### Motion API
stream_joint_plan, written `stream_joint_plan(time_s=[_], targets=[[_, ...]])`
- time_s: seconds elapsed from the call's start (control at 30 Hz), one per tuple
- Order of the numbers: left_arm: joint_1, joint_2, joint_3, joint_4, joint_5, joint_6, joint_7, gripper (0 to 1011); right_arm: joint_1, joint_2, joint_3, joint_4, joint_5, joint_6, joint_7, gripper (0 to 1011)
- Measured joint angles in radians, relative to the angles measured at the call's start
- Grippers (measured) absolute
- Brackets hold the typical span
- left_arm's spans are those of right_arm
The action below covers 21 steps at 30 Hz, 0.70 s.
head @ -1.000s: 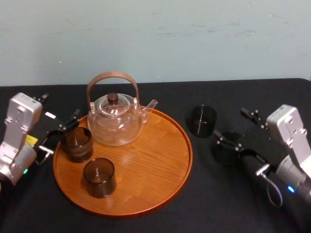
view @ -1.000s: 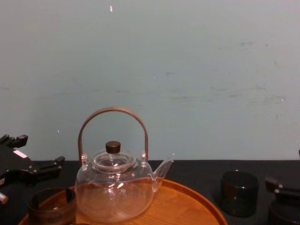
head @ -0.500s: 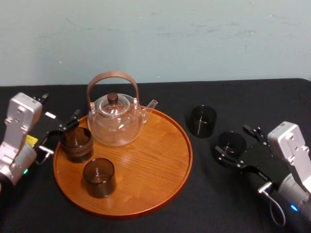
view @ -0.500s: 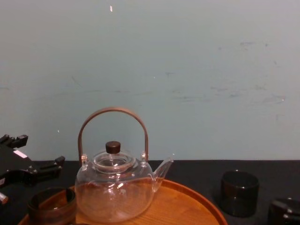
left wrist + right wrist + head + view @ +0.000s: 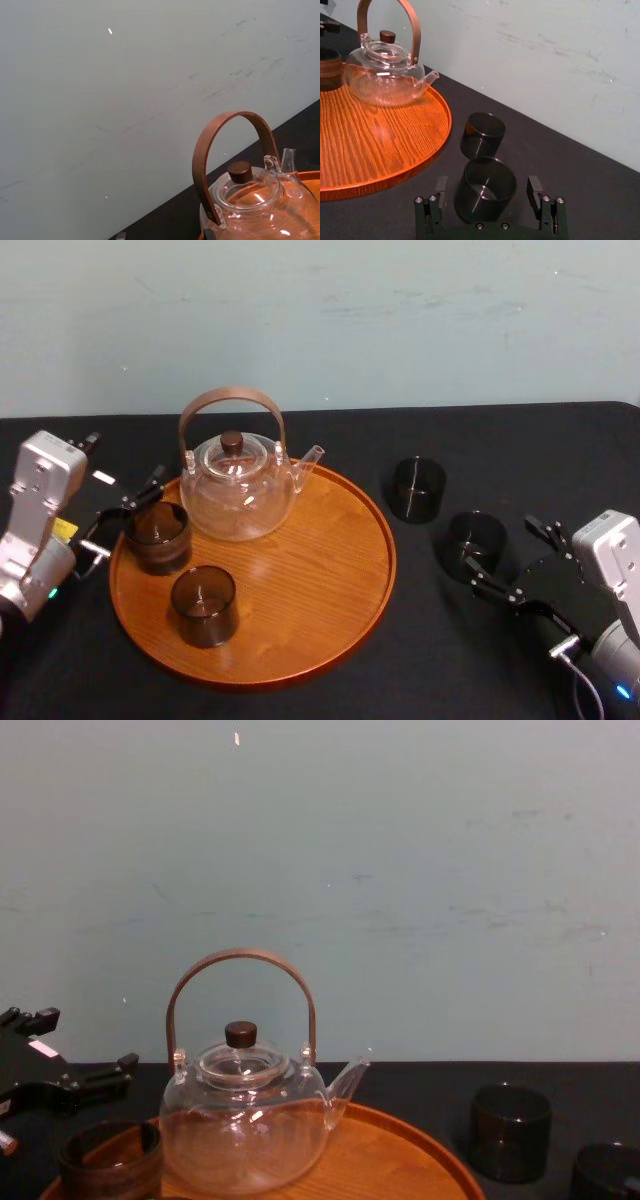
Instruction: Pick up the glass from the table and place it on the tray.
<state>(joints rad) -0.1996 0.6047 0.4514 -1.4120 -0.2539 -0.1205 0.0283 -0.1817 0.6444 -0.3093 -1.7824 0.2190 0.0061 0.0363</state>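
Two dark glasses stand on the black table right of the tray (image 5: 330, 610): a far glass (image 5: 417, 488) and a near glass (image 5: 476, 540). My right gripper (image 5: 507, 558) is open just right of the near glass. In the right wrist view that near glass (image 5: 485, 187) stands between the spread fingers (image 5: 441, 189), apart from both. Two more dark glasses (image 5: 157, 536) (image 5: 204, 605) stand on the round wooden tray beside a glass teapot (image 5: 238, 490). My left gripper (image 5: 125, 515) is open at the tray's left rim, next to the left glass.
The teapot (image 5: 245, 1125) with its tall brown handle stands at the back of the tray (image 5: 400, 1160). The tray's right half (image 5: 375, 145) is bare wood. A pale wall closes off the table's far edge.
My right gripper has come down, to the right and toward me, to the near glass, which stays standing on the table. The left arm has not moved.
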Motion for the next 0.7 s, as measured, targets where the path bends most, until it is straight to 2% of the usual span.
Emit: stream_joint_plan(time_s=[0.37, 0.7], targets=[[0.0, 0.0, 0.0, 0.0, 0.0, 0.0, 0.0, 1001, -0.01, -0.037, 0.016, 0.05, 0.005, -0.021, 0.034, 1002], [0.0, 0.0, 0.0, 0.0, 0.0, 0.0, 0.0, 1001, 0.009, -0.072, 0.031, 0.112, 0.004, -0.04, 0.074, 1002]])
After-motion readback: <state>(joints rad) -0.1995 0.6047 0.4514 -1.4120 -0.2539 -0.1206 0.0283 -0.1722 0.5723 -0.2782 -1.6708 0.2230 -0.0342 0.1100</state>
